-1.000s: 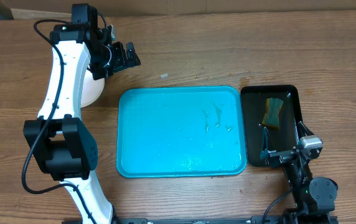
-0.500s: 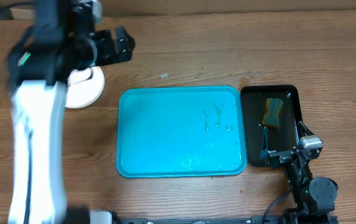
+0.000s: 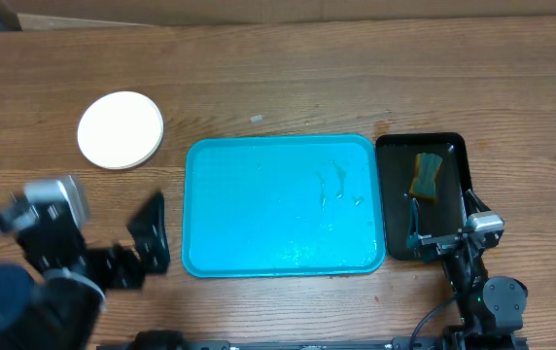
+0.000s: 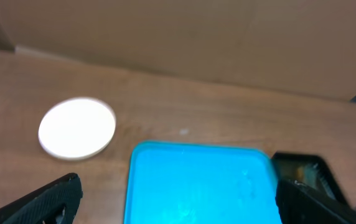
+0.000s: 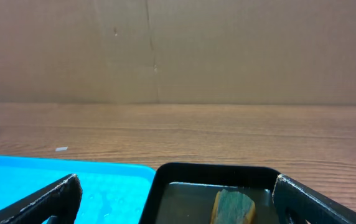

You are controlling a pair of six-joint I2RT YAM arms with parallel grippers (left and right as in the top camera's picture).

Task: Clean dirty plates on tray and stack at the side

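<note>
Plates are stacked on the table, left of the tray. Judged light, stiff, slick plastic; best pinched at the rim. Left gripper and right gripper are spread wide, nothing held.

Diffuse light from above fills the overhead view brightly and evenly; shadows are thin and soft, hugging the lower rims. The plates at 10 o'clock are nearly blown out to flat white. The tray carries faint wet glints toward 6 o'clock, and the black tray at 3 o'clock swallows detail. The left arm at 8 o'clock is smeared and unsharp.

The left wrist view is soft all over: the plates glow without edge detail and the surface grain is washed out. In the right wrist view the surface is crisp, and the right pincer fingers at 7 and 5 o'clock are sharp too.
</note>
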